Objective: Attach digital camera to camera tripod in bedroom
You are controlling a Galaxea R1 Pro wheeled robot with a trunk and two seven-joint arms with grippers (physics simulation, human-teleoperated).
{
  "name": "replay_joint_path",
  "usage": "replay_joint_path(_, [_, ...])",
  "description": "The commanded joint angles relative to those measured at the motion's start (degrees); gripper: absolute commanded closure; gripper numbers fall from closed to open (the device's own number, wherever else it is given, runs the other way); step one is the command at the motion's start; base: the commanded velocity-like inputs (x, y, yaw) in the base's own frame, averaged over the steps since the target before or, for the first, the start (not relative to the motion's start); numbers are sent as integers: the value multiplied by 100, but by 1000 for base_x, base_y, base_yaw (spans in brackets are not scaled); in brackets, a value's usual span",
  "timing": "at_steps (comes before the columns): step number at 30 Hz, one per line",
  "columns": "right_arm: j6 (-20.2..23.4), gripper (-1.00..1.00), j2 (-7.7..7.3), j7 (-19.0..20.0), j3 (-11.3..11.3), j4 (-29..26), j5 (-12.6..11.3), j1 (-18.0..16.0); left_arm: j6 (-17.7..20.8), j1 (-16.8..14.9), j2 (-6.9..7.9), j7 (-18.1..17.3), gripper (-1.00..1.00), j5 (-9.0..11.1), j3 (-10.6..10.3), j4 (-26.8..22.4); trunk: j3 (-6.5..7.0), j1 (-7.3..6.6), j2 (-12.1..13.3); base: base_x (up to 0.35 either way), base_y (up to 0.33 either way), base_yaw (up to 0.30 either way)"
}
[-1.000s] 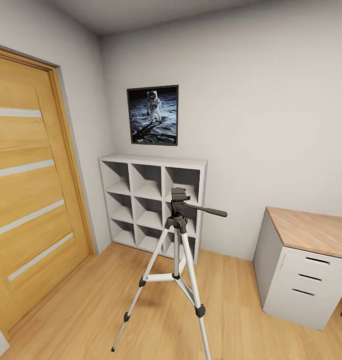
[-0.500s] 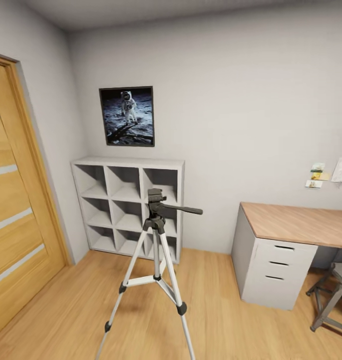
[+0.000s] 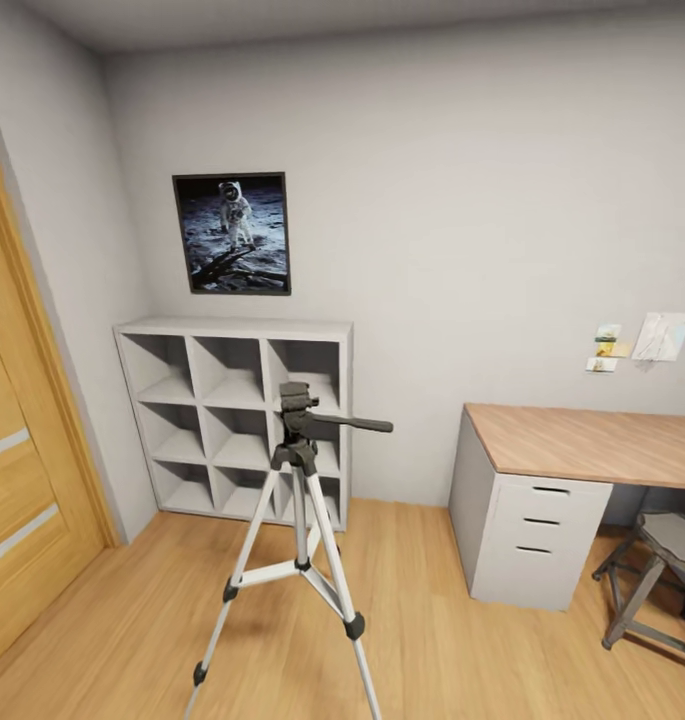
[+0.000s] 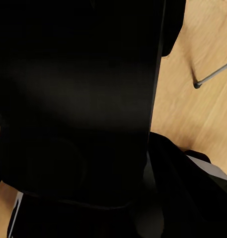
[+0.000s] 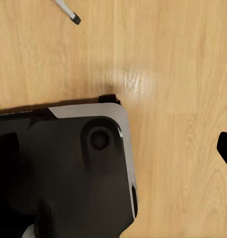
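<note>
Swinging rightward, my head camera has pushed the oak door with pale stripes (image 3: pixel 12 500) toward the frame's left edge and brought more of the wood-topped white desk (image 3: pixel 582 445) and a grey metal stool (image 3: pixel 662 575) into sight; nothing in the room has itself shifted. From the head, I am seeing the tall silver-legged camera tripod (image 3: pixel 300 520) standing on the light wood floor (image 3: pixel 452 640), just before the white cube shelf (image 3: pixel 237 420), under the framed astronaut poster (image 3: pixel 232 233); its dark grey head is bare, pan handle pointing right.

Over the left wrist, a dark mass of robot body is blocking nearly everything, with floor and one thin grey leg beyond; I cannot tell how that pincer stands.

Over the right wrist, I am looking at floor, a black-and-silver body part and one tripod foot; that pincer's state I also cannot tell.

I judge I am searching for the digital camera, which I have not spotted. Next I should be scanning the tabletop.
</note>
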Motion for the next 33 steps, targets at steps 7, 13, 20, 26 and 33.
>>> replay_joint_path(7, [-21,-100,-5,28,-45,20,52,-5,9,-1,1,-40,100,53,-40,0,-2,3,-4,29,28,-2])
replay_joint_path(13, [-20,-100,-5,28,-45,17,52,-5,9,-1,1,-40,100,53,-38,0,-2,3,-4,2,2,0])
replay_joint_path(20, [-25,-100,-5,32,-45,16,58,-5,9,-1,1,-40,100,53,-38,0,-2,3,-4,0,0,0])
replay_joint_path(26, [-21,-100,-7,38,-52,13,52,-5,9,-1,1,-40,100,53,-38,0,-2,3,-4,0,0,0])
replay_joint_path(33, [-13,-100,-8,44,-54,15,51,-5,9,-1,1,-40,100,53,-38,0,-2,3,-4,0,0,0])
